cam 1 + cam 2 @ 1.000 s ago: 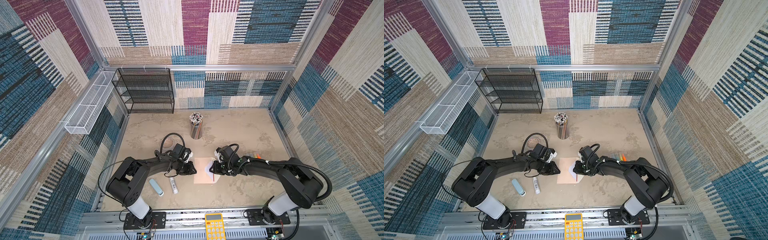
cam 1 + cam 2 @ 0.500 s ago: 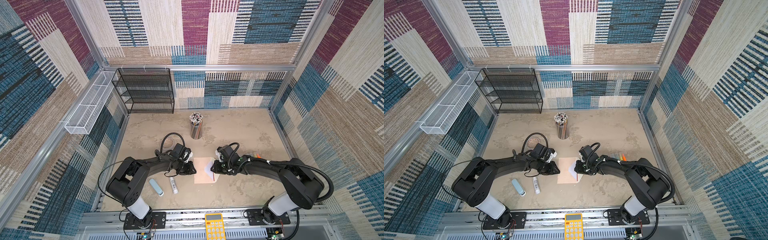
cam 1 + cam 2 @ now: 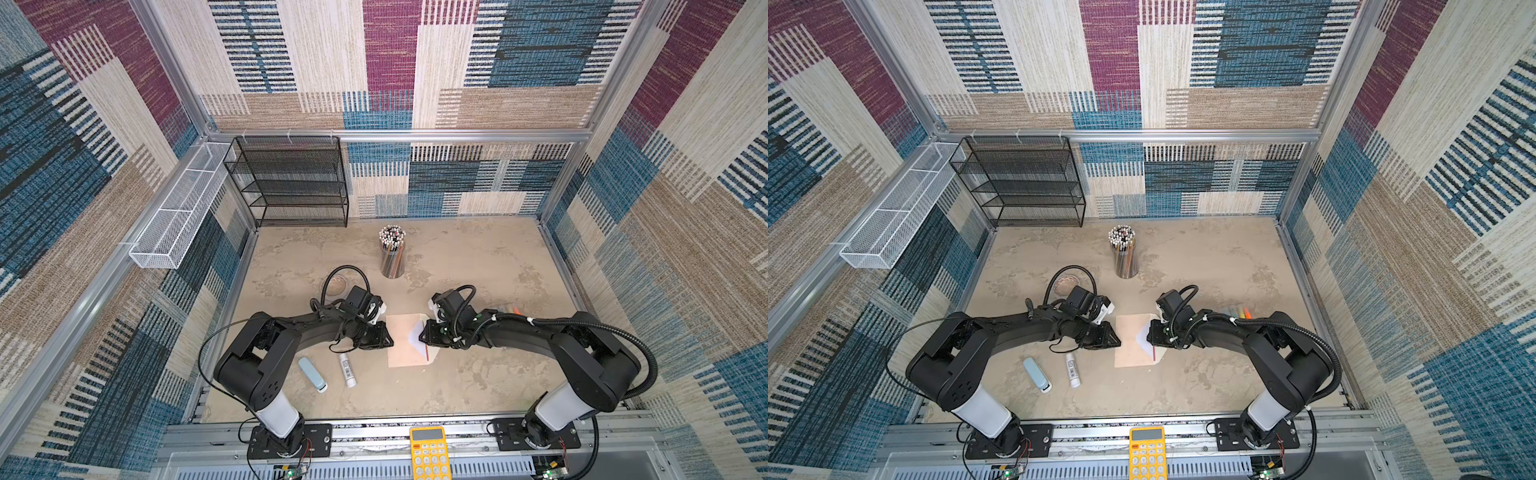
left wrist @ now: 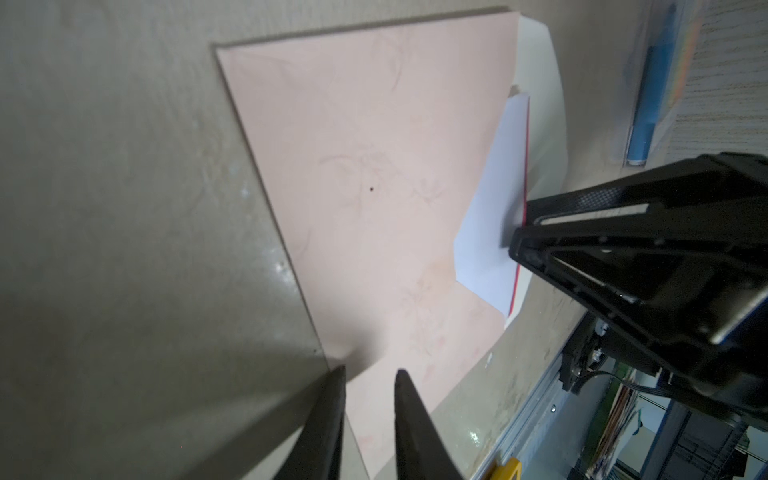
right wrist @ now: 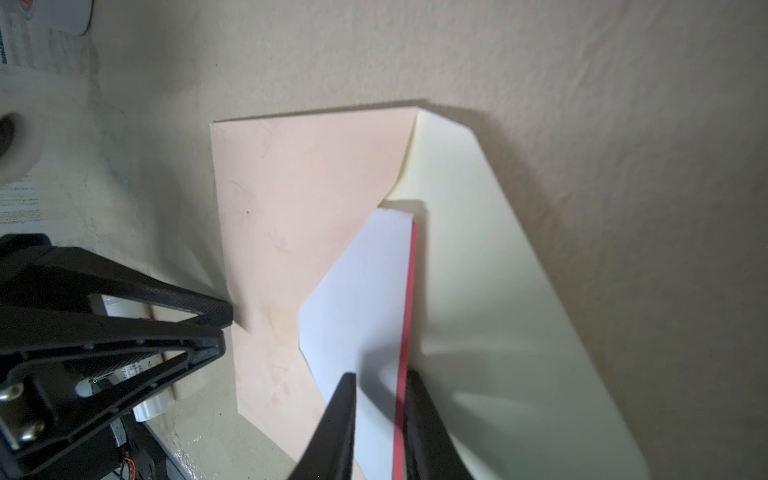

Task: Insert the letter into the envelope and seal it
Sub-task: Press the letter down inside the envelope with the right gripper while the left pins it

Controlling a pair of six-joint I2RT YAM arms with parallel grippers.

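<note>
In a top view the envelope [image 3: 403, 345] lies flat on the table with the letter [image 3: 417, 337] partly inside it

Left wrist: the left gripper [image 4: 368, 374], jaws slightly apart and gripping nothing, braces the envelope's edge

Right wrist: the right gripper [image 5: 380, 374] straddles the letter's red edge; whether it pinches it I cannot tell. The flap [image 5: 478, 291] is open, and full insertion and sealing are left

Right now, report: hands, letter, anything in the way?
Left hand slightly open at the envelope edge. Right hand at the letter, grip unclear. Letter partly inside, flap open. Nothing blocking.

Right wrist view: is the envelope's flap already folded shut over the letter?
No, the cream flap is open, and the letter sticks partly out of the envelope.
</note>
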